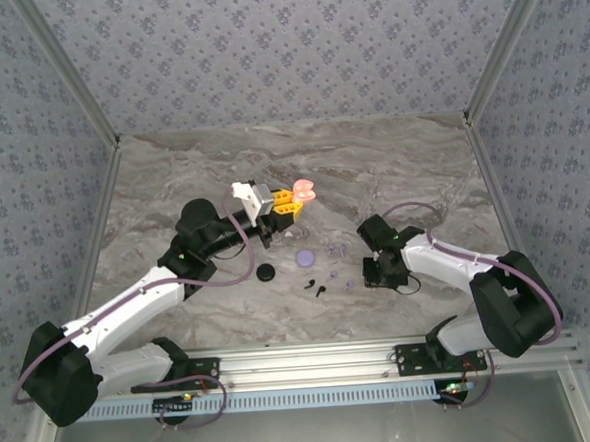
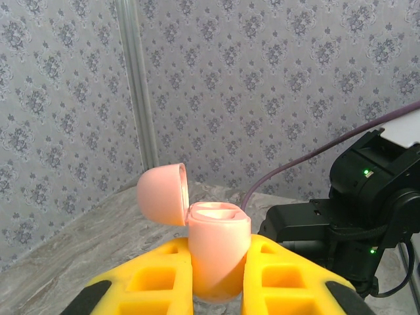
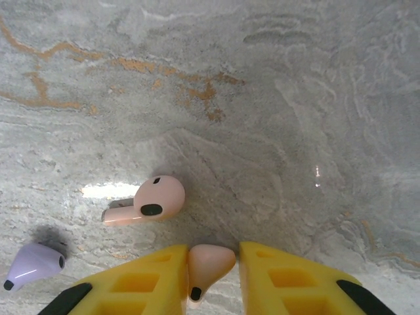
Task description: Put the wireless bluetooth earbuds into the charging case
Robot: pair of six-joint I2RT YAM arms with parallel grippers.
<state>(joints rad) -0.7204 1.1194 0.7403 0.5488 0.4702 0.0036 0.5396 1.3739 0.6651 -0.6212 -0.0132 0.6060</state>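
Observation:
My left gripper (image 2: pixel 220 241) is shut on the pale pink charging case (image 2: pixel 216 226), held upright above the table with its lid (image 2: pixel 161 193) hinged open to the left; from above the case (image 1: pixel 304 190) is mid-table. My right gripper (image 3: pixel 213 249) is down at the marble, its jaws narrowed round a pale pink earbud (image 3: pixel 209 264). The left finger touches the bud and a sliver of gap shows at the right finger. A second pale pink earbud (image 3: pixel 154 200) lies just ahead on its side. A lilac earbud (image 3: pixel 33 264) lies at the lower left.
A lilac case (image 1: pixel 303 257) and a black case (image 1: pixel 266 273) rest between the arms. Two black earbuds (image 1: pixel 315 286) and several lilac buds (image 1: pixel 332 250) lie next to them. Patterned walls close in the table on three sides.

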